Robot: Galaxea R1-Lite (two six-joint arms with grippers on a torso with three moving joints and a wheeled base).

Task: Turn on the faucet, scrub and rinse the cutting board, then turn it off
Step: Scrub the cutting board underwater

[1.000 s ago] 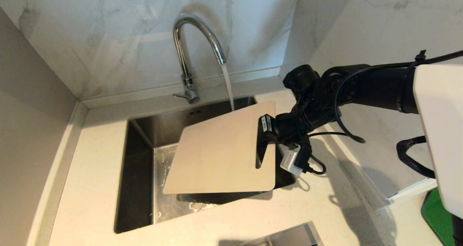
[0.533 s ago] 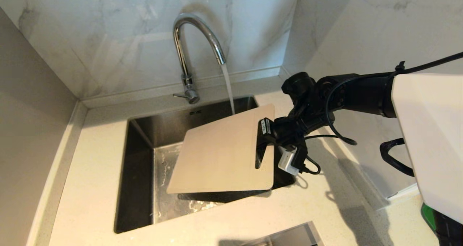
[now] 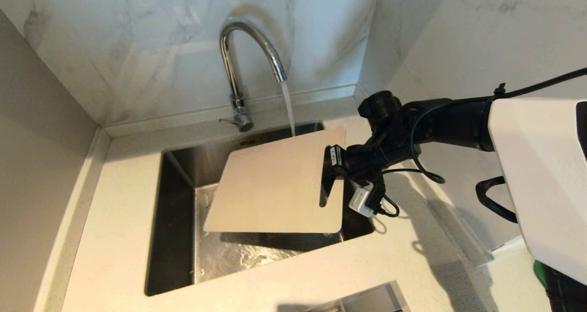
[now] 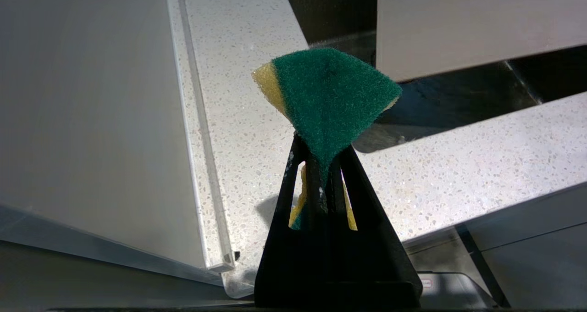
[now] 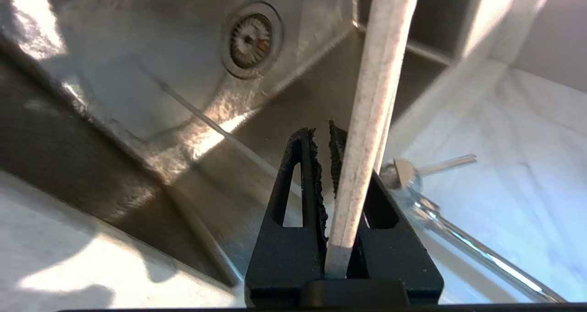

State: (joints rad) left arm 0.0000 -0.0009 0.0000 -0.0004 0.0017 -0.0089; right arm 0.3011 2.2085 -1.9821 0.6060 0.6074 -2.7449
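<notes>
The right gripper [image 3: 331, 172] is clamped on the board [image 3: 275, 183], jaws nearly closed with the thin board edge pinched between them; the right wrist view shows that edge [image 5: 367, 110] running up between the fingers. It grips at the slot-handle end, at the board's 3 o'clock side in the head view. The left gripper [image 4: 321, 174] is closed tight on a green-and-yellow sponge [image 4: 328, 91] that fans out above its fingertips; it hangs over the counter [image 4: 238, 96] near the sink's corner, outside the head view.

The board is held above the sink [image 3: 176, 211], roughly level and slightly tilted, touching no wall of the basin. Its far edge at 12 o'clock meets the stream from the faucet [image 3: 243, 50], which stands on the counter at the sink's 12 o'clock edge, its lever [image 3: 228, 121] pointing to 9 o'clock. Open basin shows at the board's 9 and 6 o'clock sides; the right arm fills the 3 o'clock side.

The wet steel basin has a round drain [image 5: 250, 39]. The counter is pale speckled stone, backed by marbled wall panels [image 3: 137, 41] that meet in a corner at about 1 o'clock.
</notes>
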